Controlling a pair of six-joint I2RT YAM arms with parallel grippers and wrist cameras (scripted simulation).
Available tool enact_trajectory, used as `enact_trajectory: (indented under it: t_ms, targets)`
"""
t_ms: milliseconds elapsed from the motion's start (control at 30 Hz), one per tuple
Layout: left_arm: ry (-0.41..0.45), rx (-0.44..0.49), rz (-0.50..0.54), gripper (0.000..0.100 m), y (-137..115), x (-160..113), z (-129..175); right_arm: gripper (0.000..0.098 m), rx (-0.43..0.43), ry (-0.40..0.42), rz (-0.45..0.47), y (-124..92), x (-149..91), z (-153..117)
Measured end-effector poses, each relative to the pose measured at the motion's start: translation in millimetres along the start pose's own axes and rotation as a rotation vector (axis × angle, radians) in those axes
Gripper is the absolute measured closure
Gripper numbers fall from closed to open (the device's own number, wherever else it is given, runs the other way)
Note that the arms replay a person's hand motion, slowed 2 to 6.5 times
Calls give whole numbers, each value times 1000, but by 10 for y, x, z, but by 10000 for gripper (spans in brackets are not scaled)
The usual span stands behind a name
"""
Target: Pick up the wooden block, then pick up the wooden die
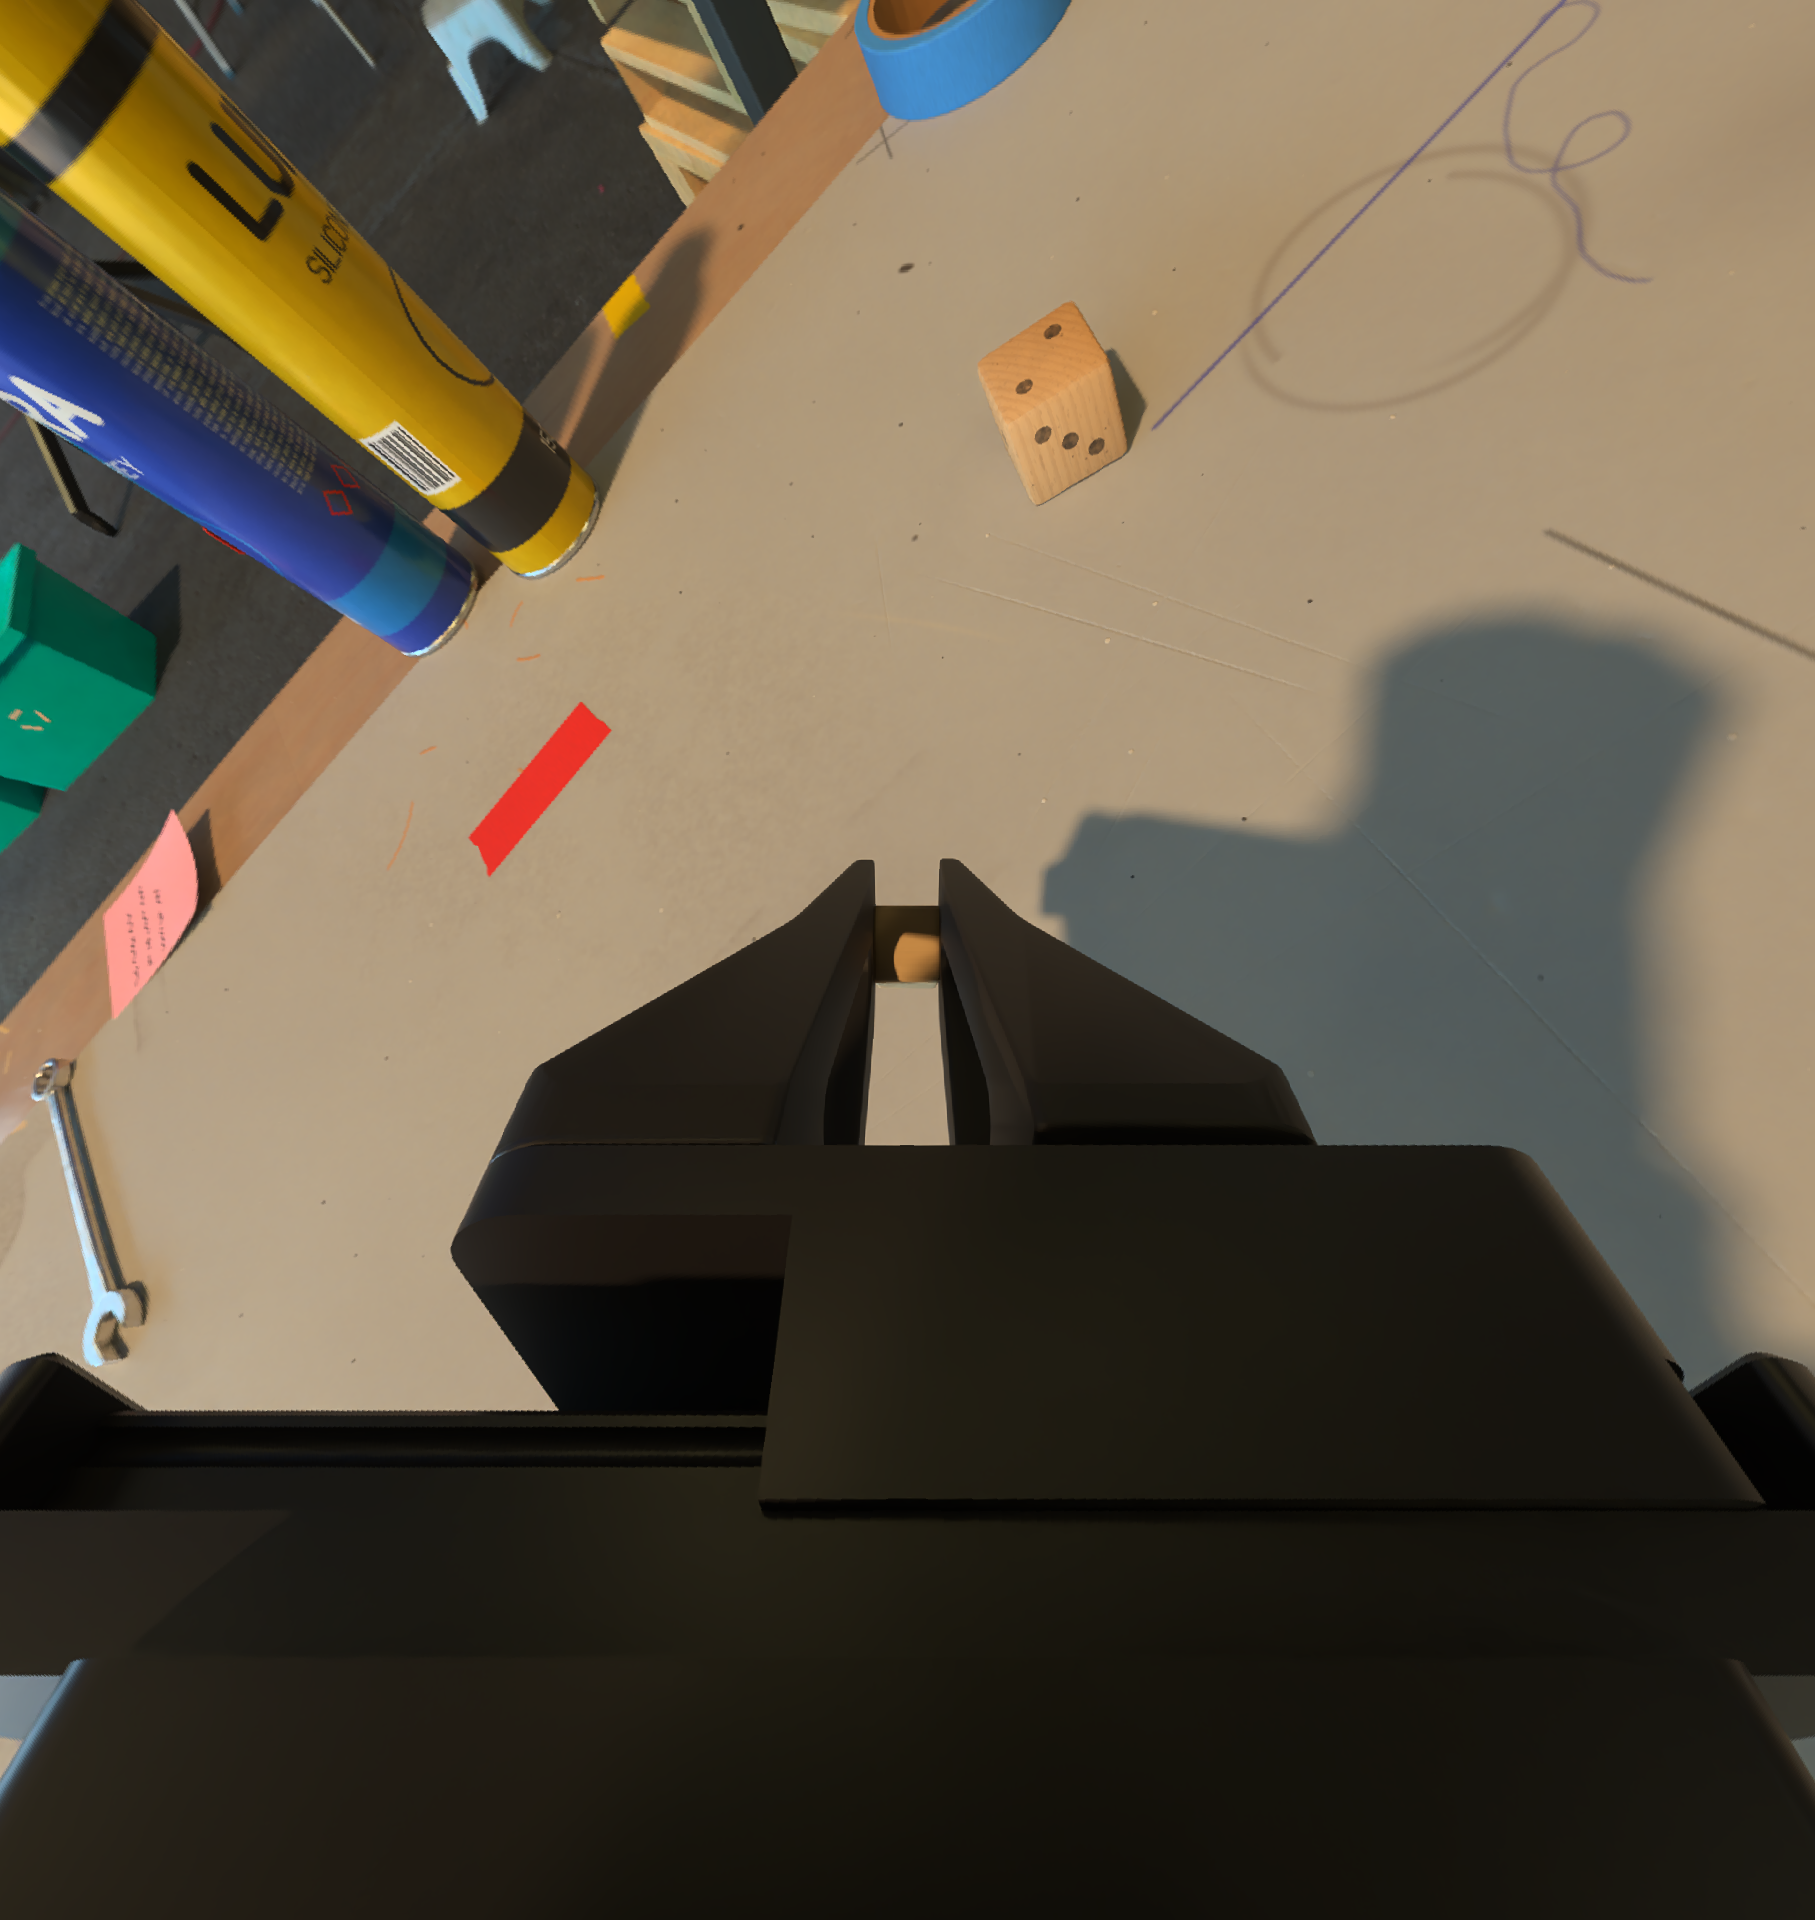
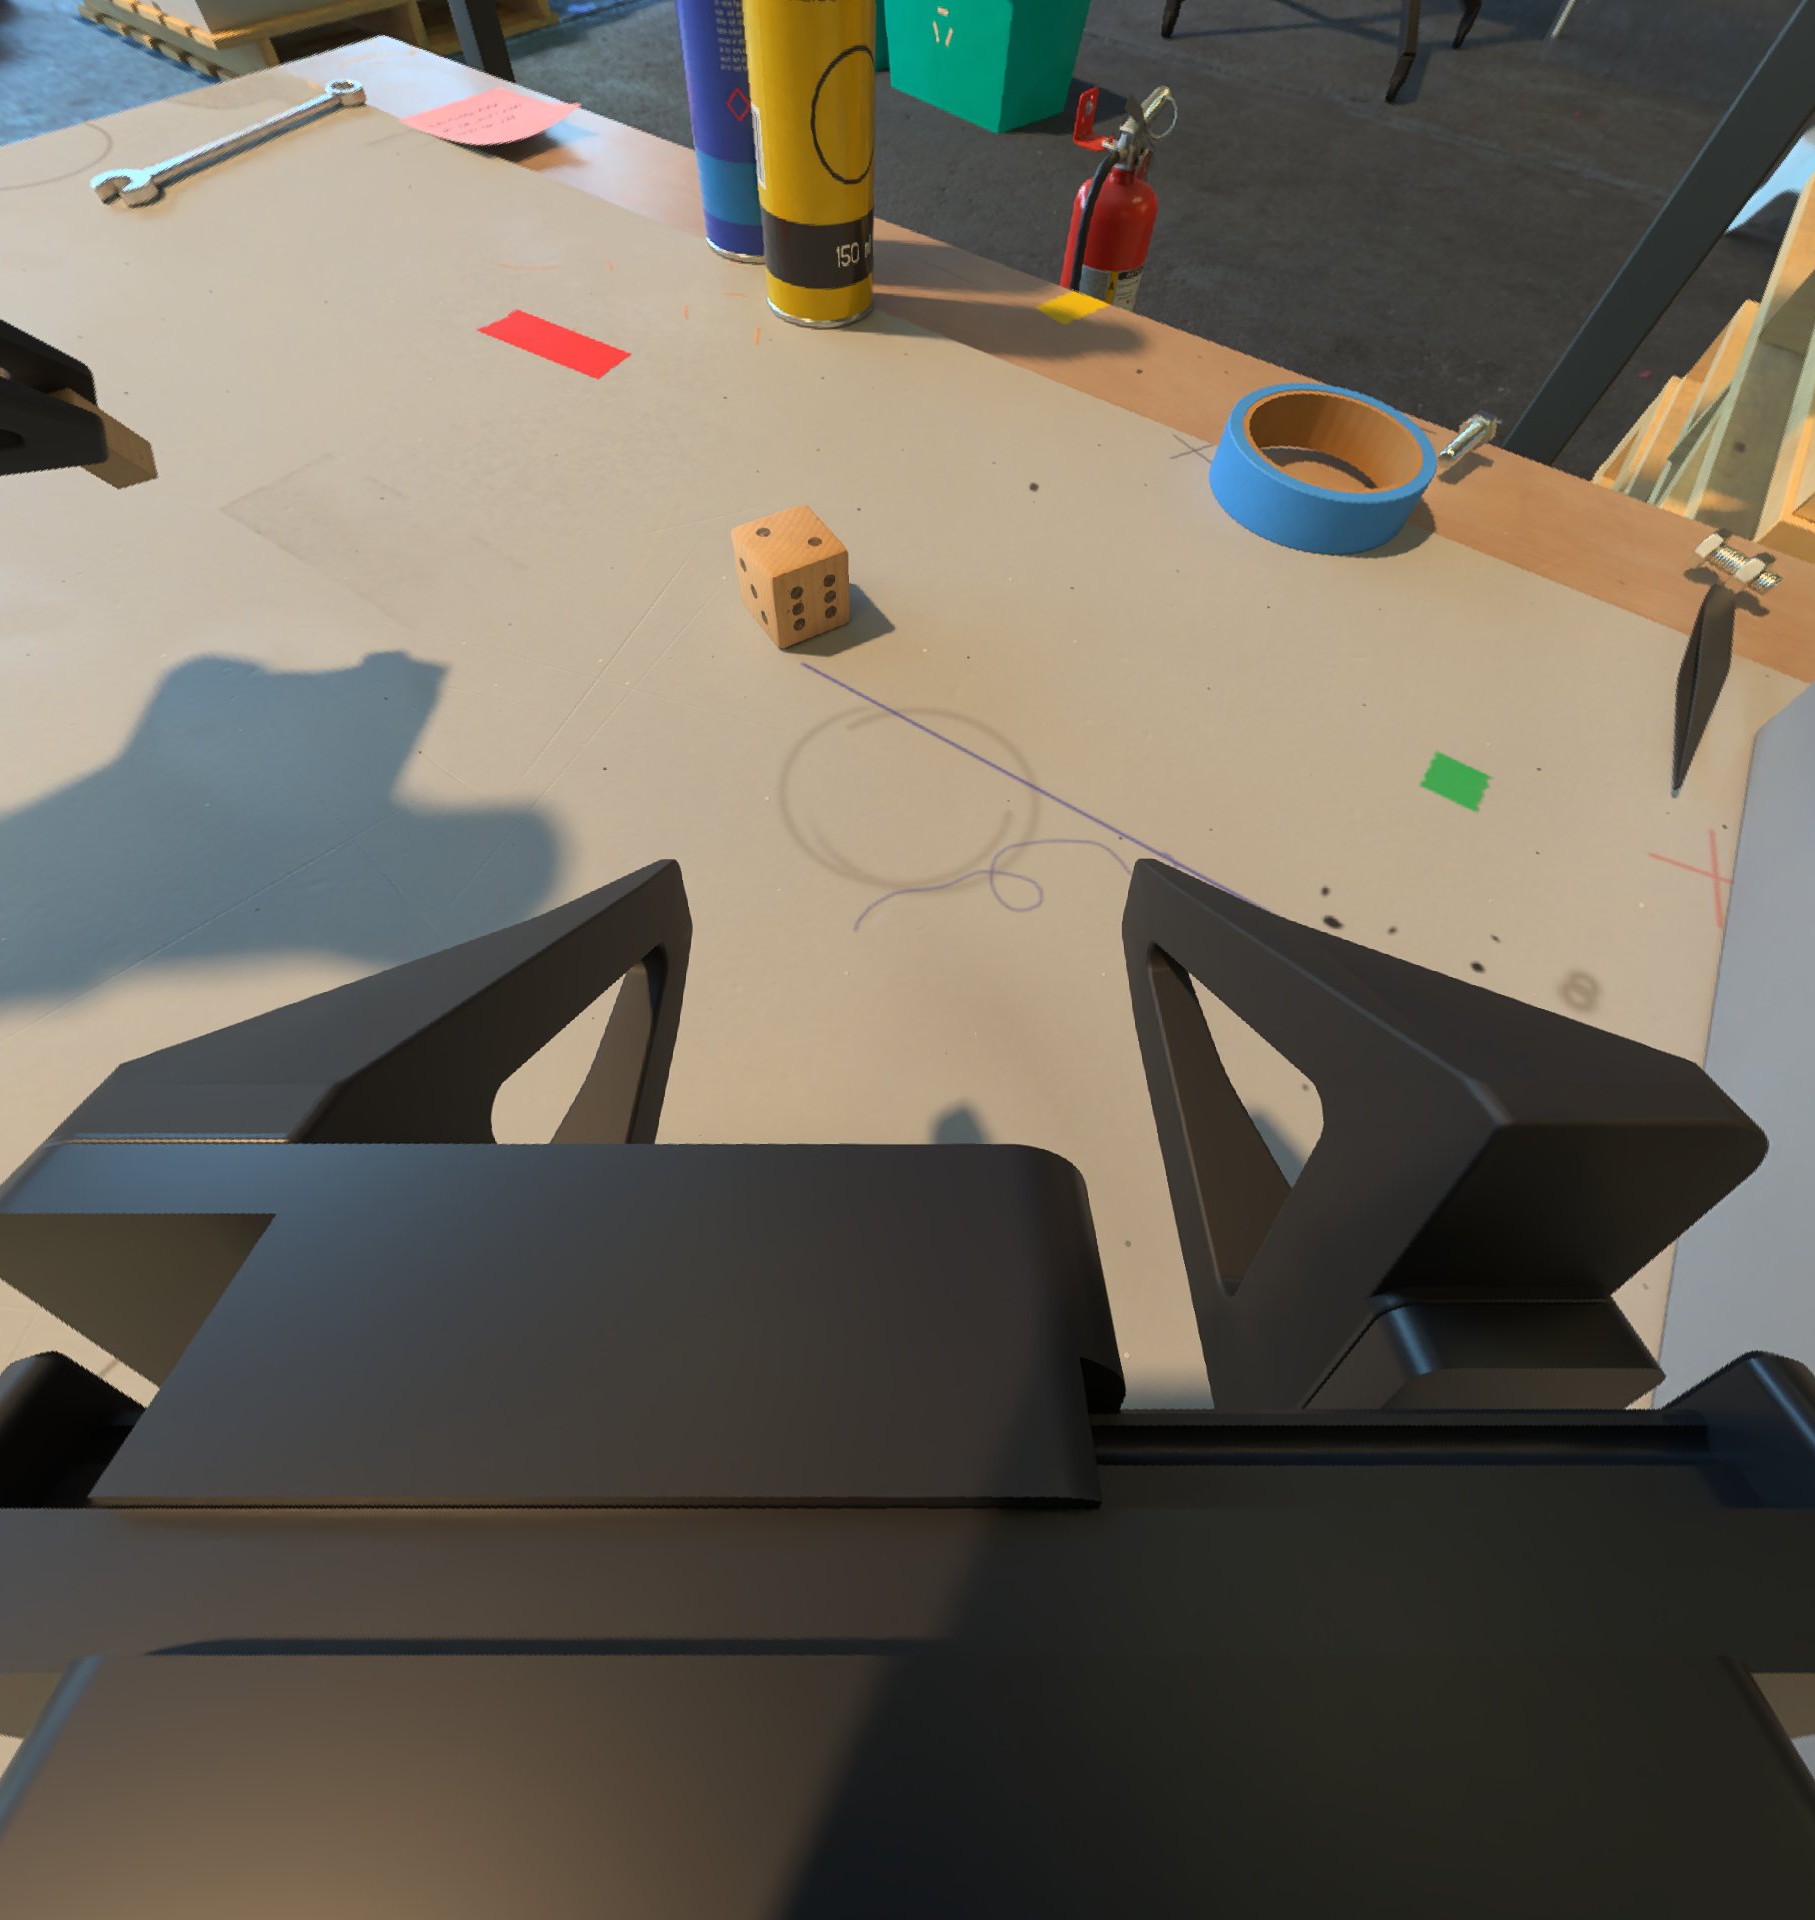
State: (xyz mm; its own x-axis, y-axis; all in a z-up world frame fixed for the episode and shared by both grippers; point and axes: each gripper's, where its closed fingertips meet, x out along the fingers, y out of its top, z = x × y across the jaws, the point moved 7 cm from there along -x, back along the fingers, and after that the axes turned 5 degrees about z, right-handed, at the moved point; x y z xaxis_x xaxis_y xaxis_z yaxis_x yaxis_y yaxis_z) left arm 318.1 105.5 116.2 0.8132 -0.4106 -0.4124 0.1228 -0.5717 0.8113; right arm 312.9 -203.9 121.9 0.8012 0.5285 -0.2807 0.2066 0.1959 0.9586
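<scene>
Left wrist view first: the left hand is hanging above the worktop with its fingers drawn close together, and a small piece of the block is peeking out between them, so this hand is grasping the block and carrying it clear of the surface, its shadow falling off to the right. Ahead, the die is sitting alone on the worktop, well apart from the hand, with a red strip lying nearer on the left and two cans standing at the far edge. A wrench is lying by the near left edge, and blue tape is showing at the top. Over to the right wrist view: the right hand is spread wide and holding nothing, pointing across a pencilled circle toward the die, which is resting flat, near the middle, touching nothing. At the left edge the other hand is poking in, a pale end of the block sticking out past its fingertips, raised off the worktop. The tape roll is sitting to the right of the die, a green patch closer in. So, judging by this, the first pickup looks done, the block being up in the left hand; the die is not yet touched, and the free right hand looks best placed to go for it.
</scene>
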Motion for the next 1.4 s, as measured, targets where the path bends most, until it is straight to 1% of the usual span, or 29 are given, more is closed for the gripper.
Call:
enact_trajectory:
  t_ms: [200,367,567,867,1400]
  targets:
    - [18,30,26,900,-21,-124,-7,257,6,13,7,21,4,-6]
    - [37,32,31,900,-23,-196,-29,249,10,21,12,37,8,-13]
    - [40,30,43,900,-42,-270,-29,242,13,27,15,47,13,-16]
    - [33,19,83,900,-97,-358,11,230,17,32,11,37,24,-31]
    - [19,-25,97,900,-135,-405,85,209,13,37,-2,27,45,-92]
